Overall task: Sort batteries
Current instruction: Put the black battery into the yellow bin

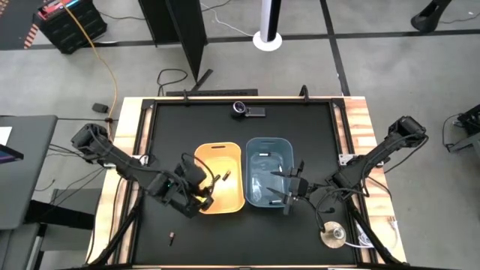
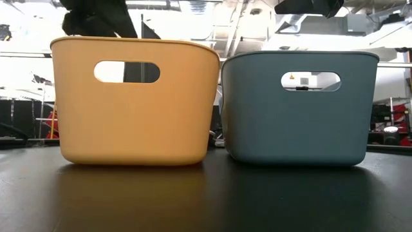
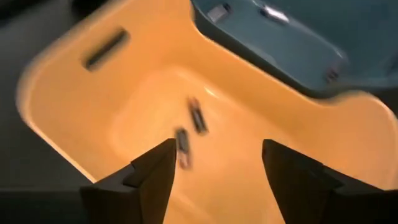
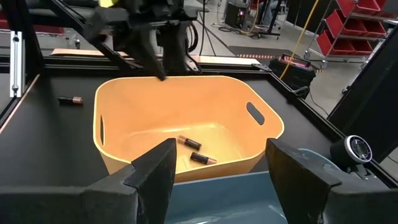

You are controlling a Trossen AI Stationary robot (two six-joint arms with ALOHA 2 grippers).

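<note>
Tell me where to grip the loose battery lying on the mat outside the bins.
Pinch the battery across its slim middle, coming straight down from above: it lies flat on the black mat, apart from the yellow bin, long sides free.

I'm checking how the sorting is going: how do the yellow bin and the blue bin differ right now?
The yellow bin holds two dark batteries; the blue bin holds pale silvery ones. The yellow bin sits nearer the left pincer, which is open above it; the blue bin sits by the open right pincer. Both are the same shape, with slot handles, side by side.
</note>
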